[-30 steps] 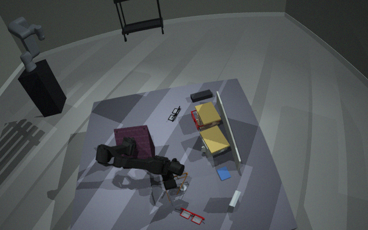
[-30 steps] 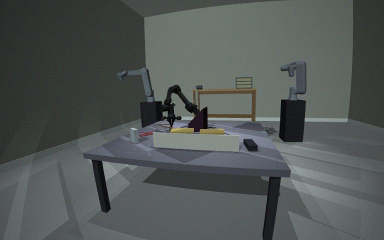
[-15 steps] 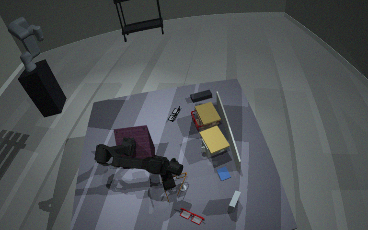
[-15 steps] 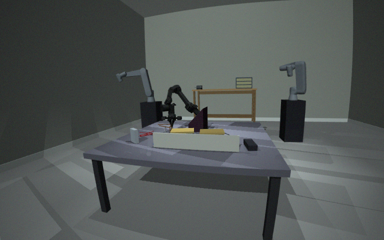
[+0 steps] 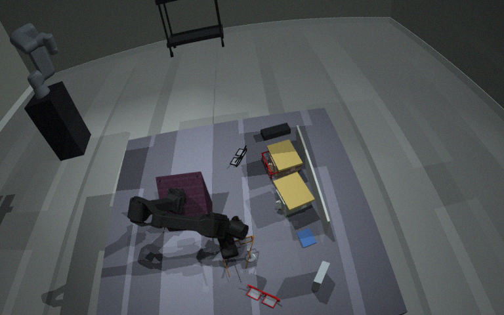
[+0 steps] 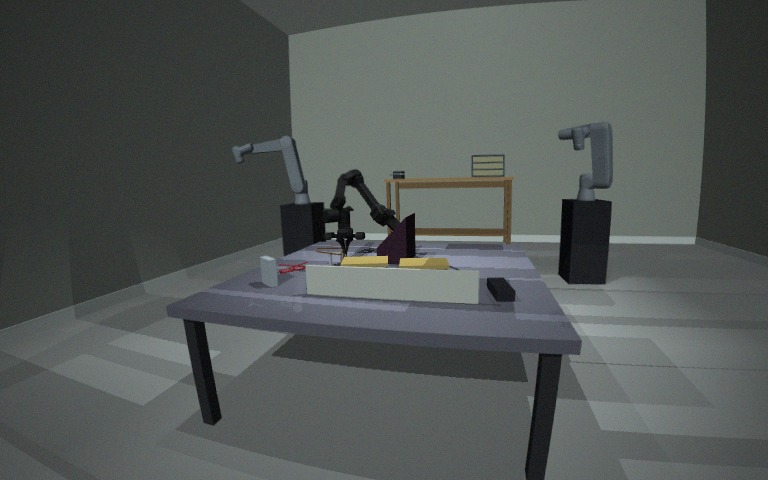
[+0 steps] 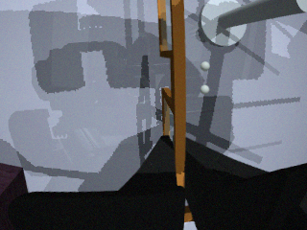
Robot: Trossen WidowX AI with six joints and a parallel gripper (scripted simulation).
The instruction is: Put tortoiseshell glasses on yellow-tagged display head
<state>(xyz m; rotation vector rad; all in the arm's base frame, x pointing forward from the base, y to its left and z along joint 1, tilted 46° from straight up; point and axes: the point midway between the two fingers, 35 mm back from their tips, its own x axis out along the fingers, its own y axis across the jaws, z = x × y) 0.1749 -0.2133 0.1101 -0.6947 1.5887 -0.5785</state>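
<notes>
The tortoiseshell glasses [image 5: 250, 250] [image 6: 330, 249] [image 7: 178, 96] show as an orange-brown frame, held above the table with the temples spread. My gripper [image 6: 344, 255] [image 7: 170, 143] is shut on their front frame near the bridge. In the top view the dark hand hides the fingertips. Two display heads stand under yellow roofs. The far head [image 5: 270, 165] wears red-framed glasses. The near head [image 5: 278, 204] is pale, mostly hidden under its roof, and I see no glasses on it. I cannot make out a yellow tag on either. The glasses are well apart from both heads.
A pale round-based post [image 5: 251, 256] [image 7: 223, 29] stands below the glasses. A white wall [image 5: 314, 178] [image 6: 390, 284] runs behind the heads. Also there are red glasses [image 5: 262, 296], black glasses [image 5: 238, 156], a purple wedge [image 5: 189, 193], a blue pad [image 5: 306, 237], a white block [image 5: 321, 273] and a black block [image 5: 275, 131].
</notes>
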